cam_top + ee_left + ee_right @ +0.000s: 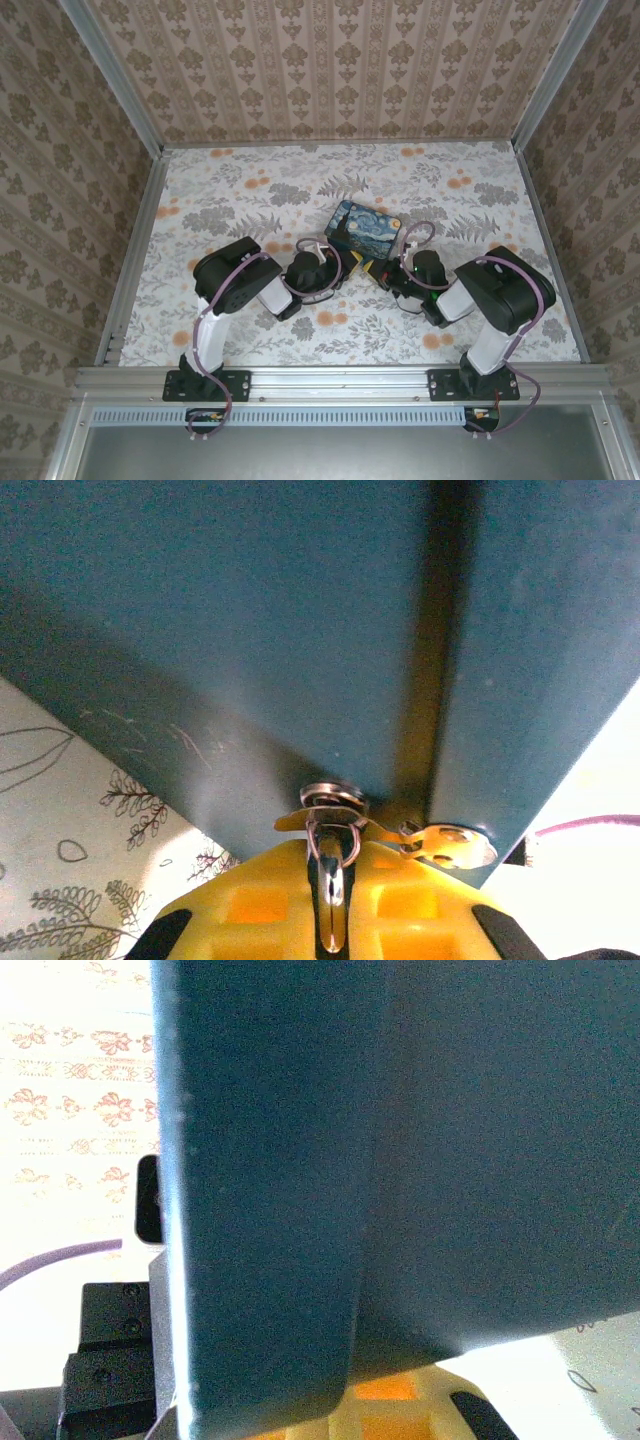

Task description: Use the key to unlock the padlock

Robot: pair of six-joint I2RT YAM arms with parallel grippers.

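A rectangular box printed with a swirling blue-and-yellow night-sky painting lies flat on the white table cover patterned with grey leaves and orange flowers. The yellow-tipped left gripper reaches the middle of the box's near edge. The yellow-tipped right gripper reaches its near edge, just right of the middle. The black left arm and black right arm come in from the box's near side, trailing purple cables. Brown floral wallpaper panels stand beyond and beside the box.

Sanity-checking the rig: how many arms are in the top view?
2. The left arm stands at lower left and the right arm at lower right. Both reach inward and meet just in front of the painted box. None looks hidden.
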